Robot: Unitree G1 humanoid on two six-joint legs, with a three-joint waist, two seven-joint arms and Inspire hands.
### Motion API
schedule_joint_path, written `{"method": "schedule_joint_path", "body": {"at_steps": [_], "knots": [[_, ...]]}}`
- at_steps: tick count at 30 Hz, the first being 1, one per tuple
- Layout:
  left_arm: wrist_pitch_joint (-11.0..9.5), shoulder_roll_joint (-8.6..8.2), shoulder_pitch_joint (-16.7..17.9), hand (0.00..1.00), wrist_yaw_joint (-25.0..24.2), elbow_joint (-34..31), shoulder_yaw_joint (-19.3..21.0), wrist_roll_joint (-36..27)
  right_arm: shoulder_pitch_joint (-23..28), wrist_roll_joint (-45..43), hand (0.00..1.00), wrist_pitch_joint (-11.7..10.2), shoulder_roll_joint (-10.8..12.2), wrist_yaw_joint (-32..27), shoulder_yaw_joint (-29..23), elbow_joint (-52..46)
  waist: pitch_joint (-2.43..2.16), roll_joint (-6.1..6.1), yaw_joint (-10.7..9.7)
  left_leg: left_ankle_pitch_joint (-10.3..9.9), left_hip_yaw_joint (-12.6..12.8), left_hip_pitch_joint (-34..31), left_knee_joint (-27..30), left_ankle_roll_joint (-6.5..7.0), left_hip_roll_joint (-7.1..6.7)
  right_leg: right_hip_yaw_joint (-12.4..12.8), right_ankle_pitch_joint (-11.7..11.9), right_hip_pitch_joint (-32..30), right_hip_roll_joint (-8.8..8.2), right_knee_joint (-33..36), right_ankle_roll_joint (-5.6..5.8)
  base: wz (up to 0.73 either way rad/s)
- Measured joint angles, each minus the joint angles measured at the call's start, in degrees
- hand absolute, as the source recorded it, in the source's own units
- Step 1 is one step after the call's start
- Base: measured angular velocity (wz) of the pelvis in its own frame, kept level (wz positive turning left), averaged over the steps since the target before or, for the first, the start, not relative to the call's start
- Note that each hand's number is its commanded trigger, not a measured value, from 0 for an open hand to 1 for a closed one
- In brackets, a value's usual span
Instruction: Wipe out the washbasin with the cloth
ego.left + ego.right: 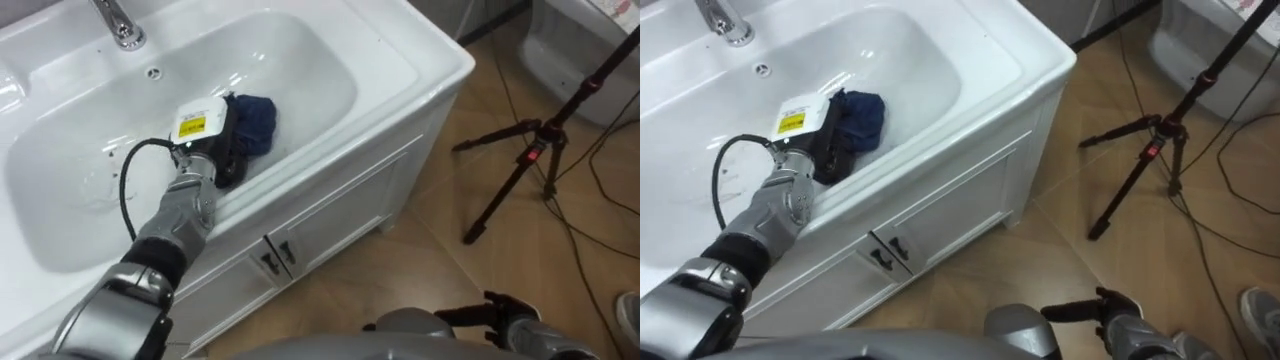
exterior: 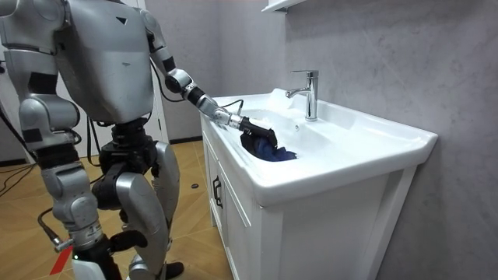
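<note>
A dark blue cloth (image 1: pixel 255 120) lies bunched near the front wall of the white basin (image 1: pixel 400 60). My left hand (image 1: pixel 205 135) reaches down into the basin from the lower left and rests on the cloth's left side, its dark fingers curled into the fabric. In the room view the same left hand (image 2: pixel 250 130) presses the cloth (image 2: pixel 274 152) against the basin's near side. My right hand (image 1: pixel 505 322) hangs low at the bottom right, over the floor, with relaxed fingers and nothing in it.
A chrome faucet (image 1: pixel 120 25) stands at the back of the basin, with an overflow hole (image 1: pixel 153 72) below it. The white cabinet doors (image 1: pixel 300 240) sit under the rim. A black tripod (image 1: pixel 530 150) and cables stand on the wooden floor to the right.
</note>
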Motion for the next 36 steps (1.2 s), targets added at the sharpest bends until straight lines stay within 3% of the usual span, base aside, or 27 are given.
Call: {"method": "schedule_joint_path", "body": {"at_steps": [5,8,18,22,23,29,36], "knots": [[0.4,3.31,3.44,1.0,0.3,-0.66,2.77,0.45,0.77,-0.29,0.0,0.08,-1.09,-0.97,0.0,-0.09,-0.22,1.5,2.86,-0.27,-0.98,0.29,-0.95,-0.46,0.0,-0.26,0.0,-0.14,0.22,0.13,-0.01,0.03],[1.17,4.54,5.94,1.0,1.04,-0.88,4.57,0.4,1.05,-0.26,0.0,0.56,-1.77,-0.9,-0.01,-0.11,-0.27,2.38,3.4,-0.29,-1.64,0.94,-1.17,-0.47,-0.05,-0.67,-0.08,0.8,0.18,-0.1,0.05,0.09],[1.31,4.99,9.47,1.0,0.92,-5.84,6.65,4.38,2.92,-2.81,0.0,0.58,-2.32,-2.05,-1.1,-2.48,-0.18,3.2,5.8,-0.19,-2.8,0.84,-1.33,-0.62,-0.09,-0.62,-0.23,1.05,0.32,-0.05,-0.12,-0.01],[1.53,5.37,9.78,1.0,1.1,-5.86,6.65,7.05,4.39,-4.62,0.0,0.69,-2.32,-2.0,-1.23,-4.05,-0.21,3.39,5.86,-0.18,-2.91,0.93,-1.23,-0.62,-0.09,-0.84,-0.29,1.17,0.29,-0.17,-0.2,0.0],[1.72,5.44,9.92,1.0,1.14,-5.84,6.66,8.06,4.49,-5.41,0.0,0.78,-2.32,-1.97,-2.21,-4.05,-0.4,3.82,5.88,-0.18,-2.91,1.02,-1.23,-0.62,-0.08,-0.81,-0.28,1.13,0.31,-0.67,-0.2,-0.05],[2.49,6.76,14.59,1.0,3.84,-7.59,7.43,9.46,6.34,-11.25,0.0,2.53,-3.66,-2.63,-5.38,-4.16,-0.32,4.72,5.99,-0.2,-2.63,2.57,-1.68,-0.65,0.05,-0.46,-0.68,2.05,0.58,-0.67,-0.44,-0.04],[3.37,6.76,15.77,1.0,3.62,-8.81,9.03,10.99,6.4,-14.11,0.0,3.67,-4.21,-3.82,-6.69,-4.92,-0.23,4.57,6.01,-0.16,-2.77,2.33,-0.85,-0.77,0.2,-0.65,-1.5,1.45,0.56,1.06,-0.92,0.0]]}}
